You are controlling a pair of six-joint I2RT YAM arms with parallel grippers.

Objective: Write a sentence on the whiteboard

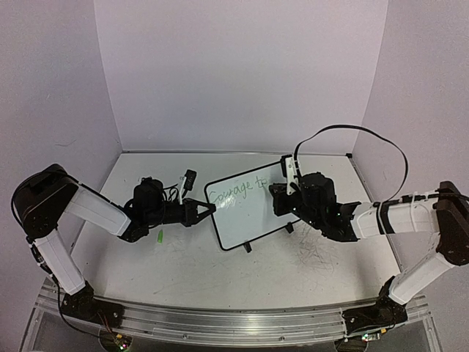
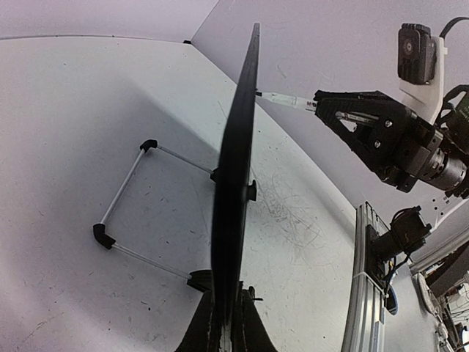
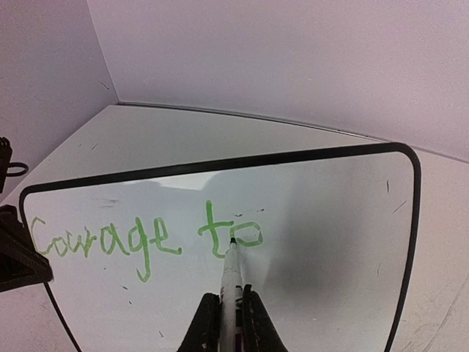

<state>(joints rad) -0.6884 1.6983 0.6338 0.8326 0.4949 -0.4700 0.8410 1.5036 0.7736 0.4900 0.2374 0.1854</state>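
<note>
1. A small rectangular whiteboard [image 1: 253,220] with a thin black frame and rounded corners stands in the middle of the top view, propped on two small black feet [image 1: 247,248] on the scuffed white tabletop [image 1: 220,279]. Its writing face is turned toward the bottom of that frame.
2. In the left wrist view the whiteboard [image 2: 238,169] appears edge-on as a dark upright strip down the centre. A thin wire stand with black corner pieces [image 2: 124,198] reaches out behind it at centre left.
3. The sentence [image 1: 234,192] is thin green handwriting along the top of the board. The right wrist view shows the sentence [image 3: 146,238] as "Courage to", running from the left edge to mid-frame.
4. The left gripper [image 1: 209,210] pinches the board's left edge, its black fingers [image 2: 226,323] pressed onto the frame at the bottom centre of its own view. It also shows as a dark shape at the left edge of the right wrist view [image 3: 15,249].
5. The right gripper [image 3: 226,315] is clamped tight around a slim white marker [image 3: 231,275] at bottom centre. The marker's dark tip touches the board at the lower left of the "o" in "to".
6. From the left wrist camera, the right gripper [image 2: 326,106] and marker [image 2: 282,99] sit at upper right, the tip meeting the board's face.
7. A small green cap-like piece [image 1: 160,236] lies on the tabletop, just below the left arm's wrist, left of centre.
</note>
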